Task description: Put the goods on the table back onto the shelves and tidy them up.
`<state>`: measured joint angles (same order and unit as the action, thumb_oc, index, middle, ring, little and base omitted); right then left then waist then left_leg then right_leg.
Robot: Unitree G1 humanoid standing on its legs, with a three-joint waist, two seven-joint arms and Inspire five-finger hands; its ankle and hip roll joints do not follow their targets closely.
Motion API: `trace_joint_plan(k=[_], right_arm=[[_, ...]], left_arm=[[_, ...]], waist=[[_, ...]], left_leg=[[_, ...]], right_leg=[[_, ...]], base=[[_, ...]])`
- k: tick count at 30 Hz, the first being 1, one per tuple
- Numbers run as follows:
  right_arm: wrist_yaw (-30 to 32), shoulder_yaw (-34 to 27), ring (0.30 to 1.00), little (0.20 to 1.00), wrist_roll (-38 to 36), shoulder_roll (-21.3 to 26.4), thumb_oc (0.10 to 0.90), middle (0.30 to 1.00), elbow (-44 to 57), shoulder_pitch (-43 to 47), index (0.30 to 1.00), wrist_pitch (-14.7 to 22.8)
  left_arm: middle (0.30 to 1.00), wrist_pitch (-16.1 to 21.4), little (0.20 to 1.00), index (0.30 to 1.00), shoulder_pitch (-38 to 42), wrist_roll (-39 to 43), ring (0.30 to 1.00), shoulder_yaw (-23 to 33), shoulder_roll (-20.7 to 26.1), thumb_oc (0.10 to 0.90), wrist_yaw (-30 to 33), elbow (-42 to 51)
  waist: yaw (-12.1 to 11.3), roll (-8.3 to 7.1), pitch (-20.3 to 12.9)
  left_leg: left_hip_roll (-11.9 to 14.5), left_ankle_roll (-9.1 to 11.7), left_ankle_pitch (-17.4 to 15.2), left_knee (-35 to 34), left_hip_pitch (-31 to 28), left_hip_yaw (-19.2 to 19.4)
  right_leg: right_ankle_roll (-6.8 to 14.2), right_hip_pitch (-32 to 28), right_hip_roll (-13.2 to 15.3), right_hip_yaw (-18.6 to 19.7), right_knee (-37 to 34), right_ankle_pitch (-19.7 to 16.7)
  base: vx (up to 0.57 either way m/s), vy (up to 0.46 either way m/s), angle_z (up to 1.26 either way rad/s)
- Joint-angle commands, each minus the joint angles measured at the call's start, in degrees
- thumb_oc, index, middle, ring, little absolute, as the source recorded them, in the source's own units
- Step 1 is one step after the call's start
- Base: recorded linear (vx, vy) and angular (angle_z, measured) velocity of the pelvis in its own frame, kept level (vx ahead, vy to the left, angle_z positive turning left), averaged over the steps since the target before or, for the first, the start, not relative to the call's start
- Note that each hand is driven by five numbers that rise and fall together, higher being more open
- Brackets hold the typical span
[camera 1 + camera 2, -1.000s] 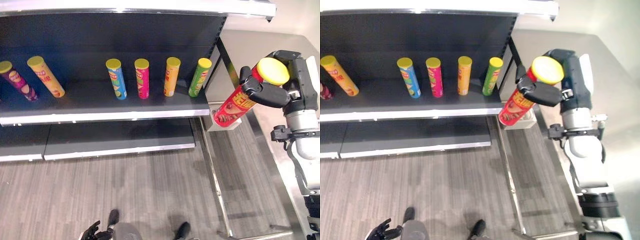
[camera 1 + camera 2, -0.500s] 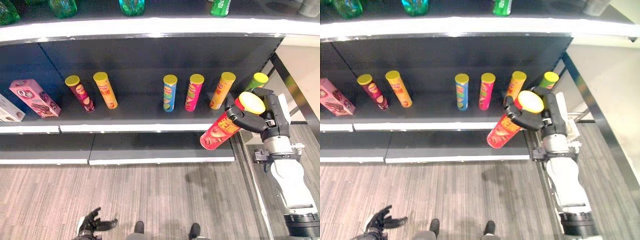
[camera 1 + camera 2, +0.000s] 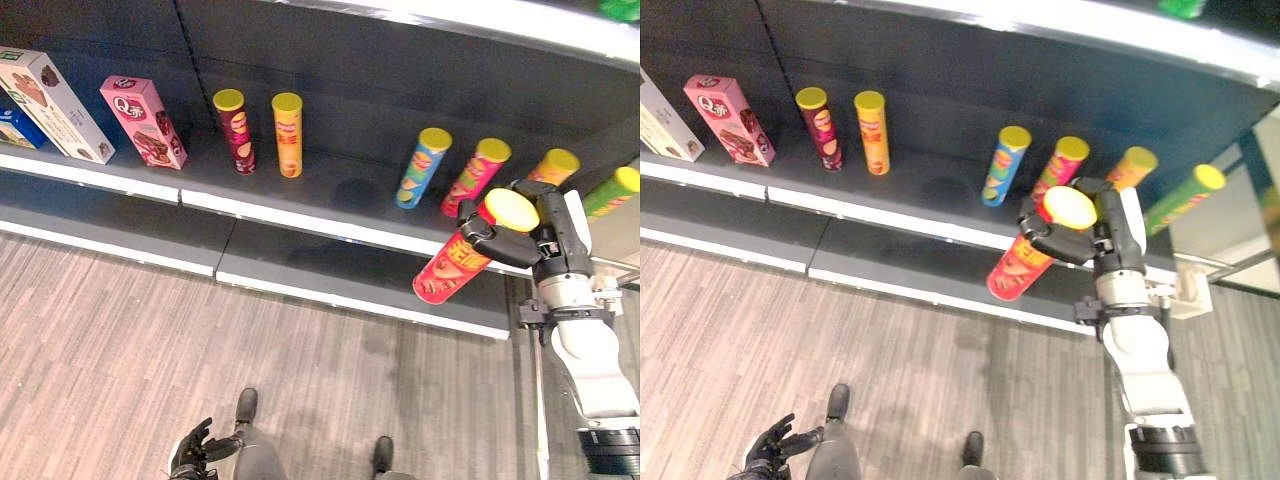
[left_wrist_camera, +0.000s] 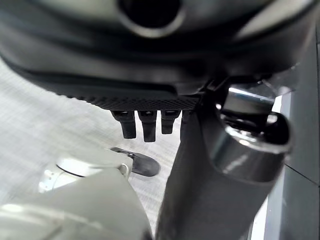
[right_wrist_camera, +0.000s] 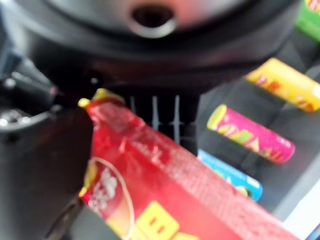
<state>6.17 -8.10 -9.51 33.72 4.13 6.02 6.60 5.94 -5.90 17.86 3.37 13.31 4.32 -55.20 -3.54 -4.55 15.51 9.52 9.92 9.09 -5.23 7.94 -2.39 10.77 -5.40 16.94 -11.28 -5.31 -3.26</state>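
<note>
A dark shelving unit (image 3: 330,60) with a dark back panel runs across the scene, its 3 visible shelves (image 3: 300,205) edged in pale strips. Below lies grey wood-grain plank flooring (image 3: 110,330). A pale upper shelf edge (image 3: 1060,30) catches bright light.

Middle shelf board (image 3: 300,205), upper frame:
- Far left: white box (image 3: 55,90), pink box (image 3: 145,122), just beside each other.
- Left of centre: maroon tube (image 3: 236,130), orange tube (image 3: 288,134), near each other.
- Centre: bare gap between orange tube and blue tube (image 3: 422,167).
- Right: blue tube, pink tube (image 3: 473,176), yellow-orange tube (image 3: 553,165), green tube (image 3: 613,192), narrow gaps.
- Lower shelf (image 3: 330,275): bare.
</note>
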Motion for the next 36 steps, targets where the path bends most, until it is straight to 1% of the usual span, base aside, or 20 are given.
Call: trace_joint_plan(k=[1,2,3,4,5,6,7,8,9,10,12,16,22,26,27,30,35,36], right_arm=[[2.8,-5.0,0.3,0.3,1.0,1.3,0.4,0.3,6.1,2.1,0.3,4.8],[3.4,-4.5,0.3,0.3,3.1,0.4,0.4,0.3,6.1,2.6,0.3,4.7],[3.7,-3.2,0.3,0.3,5.1,0.2,0.4,0.3,6.3,4.2,0.3,4.2],[3.2,-2.2,0.3,0.3,7.1,1.0,0.4,0.3,6.0,4.4,0.3,3.4],[3.2,-2.1,0.3,0.3,7.2,1.0,0.4,0.3,5.8,4.4,0.3,3.4],[3.5,-2.0,0.3,0.3,7.4,1.1,0.4,0.3,5.1,4.5,0.3,3.6],[4.3,-1.8,0.3,0.3,9.3,1.5,0.4,0.3,4.2,4.0,0.3,3.3],[4.5,-1.8,0.3,0.3,10.6,1.4,0.4,0.3,4.6,3.6,0.3,3.1],[5.7,-1.7,0.3,0.3,13.1,1.7,0.4,0.3,4.3,3.5,0.3,2.7],[6.0,-2.2,0.3,0.3,15.0,1.8,0.4,0.3,5.0,2.8,0.3,2.5],[6.5,-4.0,0.3,0.3,19.4,2.3,0.4,0.3,6.2,-0.4,0.3,2.1],[8.2,-5.7,0.3,0.3,23.3,2.1,0.4,0.3,6.3,-2.6,0.3,2.5],[10.5,-5.6,0.3,0.3,23.3,1.0,0.4,0.3,3.3,-1.5,0.3,2.2],[15.0,-5.6,0.3,0.3,25.4,2.0,0.4,0.3,-0.9,1.3,0.3,1.5],[17.0,-5.9,0.3,0.3,27.0,2.7,0.4,0.3,-2.3,2.4,0.3,0.9],[19.4,-5.8,0.3,0.3,28.7,3.4,0.4,0.3,-4.6,4.0,0.3,0.2],[24.4,-5.0,0.3,0.3,30.8,5.1,0.4,0.3,-9.0,9.5,0.3,-1.1],[26.2,-4.8,0.3,0.3,31.5,6.1,0.4,0.3,-10.6,11.4,0.3,-1.8]], left_arm=[[0.9,1.1,0.9,0.9,-1.8,-2.9,0.9,-2.4,2.3,0.8,0.5,0.6],[0.9,1.0,0.9,0.9,-1.3,-4.9,0.9,-1.9,3.3,0.8,0.9,-0.5],[0.9,0.8,0.9,0.9,-1.0,-5.8,0.9,-0.4,4.6,0.8,1.4,-2.0],[0.9,0.8,0.9,0.9,-0.7,-5.8,0.9,0.3,5.8,0.8,1.6,-2.0],[0.9,0.8,0.9,0.9,-0.6,-5.8,0.9,0.1,5.7,0.8,1.5,-1.9],[0.9,1.0,0.9,0.9,-0.4,-5.4,0.9,0.1,5.5,0.8,1.5,-1.9],[0.9,1.2,0.9,0.9,0.8,-4.8,0.9,-0.9,5.3,0.8,1.7,-0.9],[0.9,1.1,0.9,0.9,0.4,-4.8,0.9,-1.0,4.7,0.8,1.5,-0.5],[0.9,1.1,0.9,0.9,0.5,-5.0,0.9,-1.2,3.7,0.8,1.7,-0.6],[0.9,1.2,0.9,0.9,0.0,-5.3,0.9,-1.6,2.8,0.8,1.7,-0.3],[0.9,0.8,0.9,0.9,-1.3,-7.0,0.9,-3.0,1.5,0.8,1.4,-0.3],[0.9,1.0,0.9,0.9,-2.3,-8.8,0.9,-3.0,1.3,0.8,1.6,-1.0],[0.9,1.3,0.9,0.9,-2.4,-8.7,0.9,-3.7,1.3,0.8,1.5,0.1],[0.9,1.5,0.9,0.9,-2.0,-9.1,0.9,-5.0,2.0,0.8,1.9,1.5],[0.9,1.6,0.9,0.9,-1.7,-9.4,0.9,-5.6,2.2,0.8,2.1,1.9],[0.9,1.6,0.9,0.9,-1.4,-9.4,0.9,-6.5,2.3,0.8,2.2,2.5],[0.9,2.1,0.9,0.9,-0.8,-9.1,0.9,-8.5,2.7,0.8,2.6,4.1],[0.9,2.5,0.9,0.9,-0.6,-9.0,0.9,-9.1,3.0,0.8,3.0,4.9]], waist=[[0.1,2.7,-7.8],[0.1,2.83,-7.9],[0.1,3.12,-7.5],[1.2,3.76,-6.4],[1.4,3.77,-6.3],[1.8,3.78,-5.9],[3.3,3.15,-4.6],[3.2,2.7,-4.3],[3.2,2.46,-4.5],[3.4,2.42,-4.9],[3.6,2.91,-5.8],[4.1,3.93,-6.3],[4.2,4.2,-6.4],[4.1,4.77,-5.5],[3.9,5.13,-5.0],[3.8,5.91,-4.5],[3.3,8.14,-2.5],[3.2,9.04,-1.8]], left_leg=[[-2.8,-2.7,-6.4,1.1,-2.6,1.2],[-5.1,-4.6,-7.9,0.6,-4.0,2.2],[-6.9,-6.4,-9.0,0.3,-5.5,4.1],[-7.7,-7.3,-10.1,0.2,-7.1,4.6],[-7.7,-7.3,-10.2,0.2,-7.1,4.6],[-7.7,-7.3,-10.4,0.2,-7.2,4.2],[-8.4,-7.4,-10.7,0.2,-7.5,2.7],[-8.8,-7.4,-10.9,0.2,-8.2,2.6],[-8.8,-7.2,-10.9,0.2,-8.0,2.2],[-8.2,-7.0,-10.8,0.2,-8.0,2.0],[-6.9,-6.2,-10.6,0.2,-8.2,1.4],[-6.5,-6.2,-11.4,0.2,-9.5,1.9],[-6.8,-6.8,-12.0,0.2,-9.6,3.0],[-7.0,-6.8,-11.9,0.2,-9.1,2.7],[-7.2,-6.8,-11.8,0.2,-8.6,2.5],[-7.3,-6.8,-11.6,0.2,-8.1,2.3],[-7.8,-6.7,-11.0,0.4,-6.4,2.1],[-7.9,-6.5,-10.7,0.4,-5.8,2.2]], right_leg=[[0.4,1.8,-1.9,-1.6,2.9,2.5],[0.8,3.4,0.8,-1.1,6.5,1.0],[0.6,5.9,3.7,-1.5,11.3,-2.5],[-0.2,8.9,-0.1,1.3,11.7,-1.8],[-0.2,9.4,-0.7,1.1,10.5,-1.8],[-0.1,11.0,-2.0,1.7,8.6,-1.8],[0.5,13.5,-4.9,6.8,3.5,-2.1],[0.4,12.6,-4.8,6.8,3.0,-2.9],[0.5,11.9,-5.2,6.9,2.1,-3.6],[0.3,11.0,-5.5,6.3,1.0,-3.9],[-0.2,8.8,-6.1,4.8,0.3,-2.5],[-0.2,7.5,-6.0,4.8,0.3,-1.5],[0.2,8.1,-5.6,5.5,0.3,-2.0],[0.2,8.8,-5.3,5.9,0.3,-2.1],[0.2,9.3,-5.2,6.0,0.4,-2.1],[0.1,9.7,-5.0,5.8,0.6,-2.0],[0.1,11.3,-4.4,5.9,0.9,-2.2],[0.2,12.1,-4.2,6.0,0.9,-2.4]], base=[[0.35,0.872,0.36],[0.25,0.744,0.15],[0.31,0.7,-0.55],[0.25,0.459,-0.69],[0.2,0.168,-0.42],[0.13,-0.049,0.19],[0.15,-0.053,0.34],[0.16,-0.123,0.93],[0.12,-0.177,1.51],[0.13,-0.263,1.67],[0.12,-0.221,0.64],[0.05,-0.042,-0.25],[0.01,0.011,-0.46],[0.0,-0.016,0.04],[-0.02,-0.019,0.07],[0.0,-0.019,0.05],[-0.03,-0.006,0.12],[0.0,0.0,0.0]])
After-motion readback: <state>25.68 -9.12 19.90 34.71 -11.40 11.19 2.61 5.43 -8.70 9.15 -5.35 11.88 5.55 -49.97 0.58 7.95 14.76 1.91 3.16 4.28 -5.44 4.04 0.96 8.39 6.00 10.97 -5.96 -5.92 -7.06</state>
